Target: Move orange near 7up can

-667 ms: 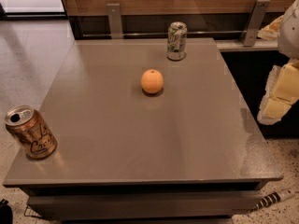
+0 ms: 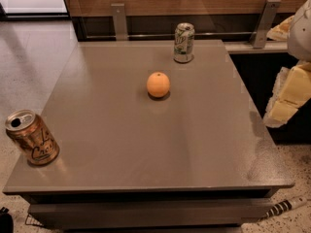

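The orange sits on the grey table, a little behind its middle. The 7up can, silver-white with green markings, stands upright near the table's far edge, behind and slightly right of the orange, about a can's height away. My gripper shows as cream-coloured parts at the right edge of the view, beyond the table's right side and well away from both the orange and the can. It holds nothing that I can see.
A copper-gold can with dark script stands upright, opened, at the table's front left corner. A wooden wall with metal brackets runs behind the table. Speckled floor lies to the left.
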You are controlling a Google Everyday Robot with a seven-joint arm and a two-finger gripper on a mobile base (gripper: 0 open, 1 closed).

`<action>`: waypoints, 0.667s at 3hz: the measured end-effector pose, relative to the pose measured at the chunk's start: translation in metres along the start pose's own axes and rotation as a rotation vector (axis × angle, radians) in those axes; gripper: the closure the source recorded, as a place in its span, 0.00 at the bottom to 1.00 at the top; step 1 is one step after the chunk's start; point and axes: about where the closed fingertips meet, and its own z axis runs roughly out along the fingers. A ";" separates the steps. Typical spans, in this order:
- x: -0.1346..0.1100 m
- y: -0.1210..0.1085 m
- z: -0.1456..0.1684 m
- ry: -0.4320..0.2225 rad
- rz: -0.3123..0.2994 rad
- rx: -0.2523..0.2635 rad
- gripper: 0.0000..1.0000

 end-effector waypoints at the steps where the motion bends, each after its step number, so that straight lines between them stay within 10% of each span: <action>1: -0.011 -0.011 0.014 -0.120 0.044 0.042 0.00; 2: -0.019 -0.019 0.037 -0.256 0.094 0.064 0.00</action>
